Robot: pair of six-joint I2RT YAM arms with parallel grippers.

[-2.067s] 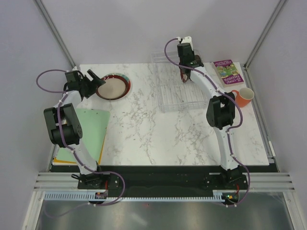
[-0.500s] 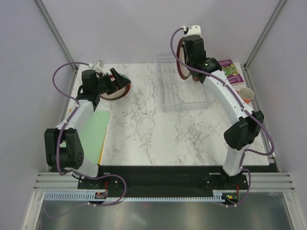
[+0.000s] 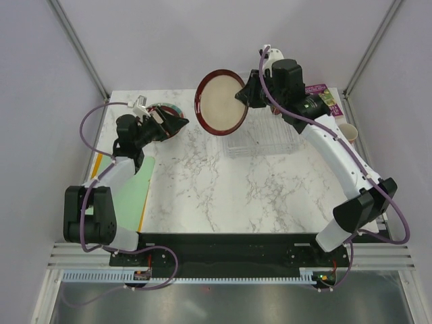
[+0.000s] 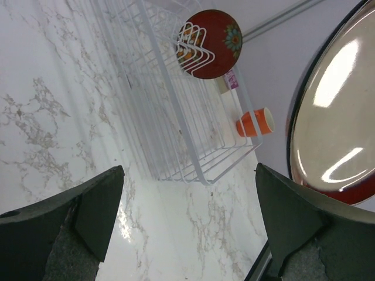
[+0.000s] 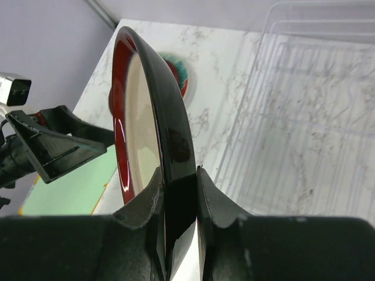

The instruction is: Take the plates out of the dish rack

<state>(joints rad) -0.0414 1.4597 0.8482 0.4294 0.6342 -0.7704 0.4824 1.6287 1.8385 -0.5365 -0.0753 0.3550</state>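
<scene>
White marble table (image 3: 223, 192) lies under both my arms, with pale walls all round. Near the back of it stands the clear dish rack (image 3: 263, 138).

My right claw (image 5: 179, 171) is up in the air, just over the rack's left end. It pinches the dark rim of the cream plate (image 3: 221, 102). One finger (image 5: 140, 213) is on each side of the rim, tight against it. This plate is out of the rack and touches nothing else. It stands on its edge, and its cream face is turned away from the rack, toward my left arm.

One more plate sits in the rack. It is the red plate (image 4: 220, 29). It stands upright in the slots, at the end of the rack farthest from my left claw (image 4: 188, 168). From the top camera my right arm hides it.

Left of the rack, well apart from it, the teal plate (image 5: 180, 76) lies flat on the table. My left claw hangs by that plate and points toward the rack. Its two fingers are spread wide, and nothing is between them. I cannot tell if it touches the teal plate.

Right of the rack stands an orange mug (image 3: 345, 132), and behind the mug lies a purple book (image 3: 325, 100). A green sheet (image 3: 131, 182) lies at the table's left edge, far from the rack.
</scene>
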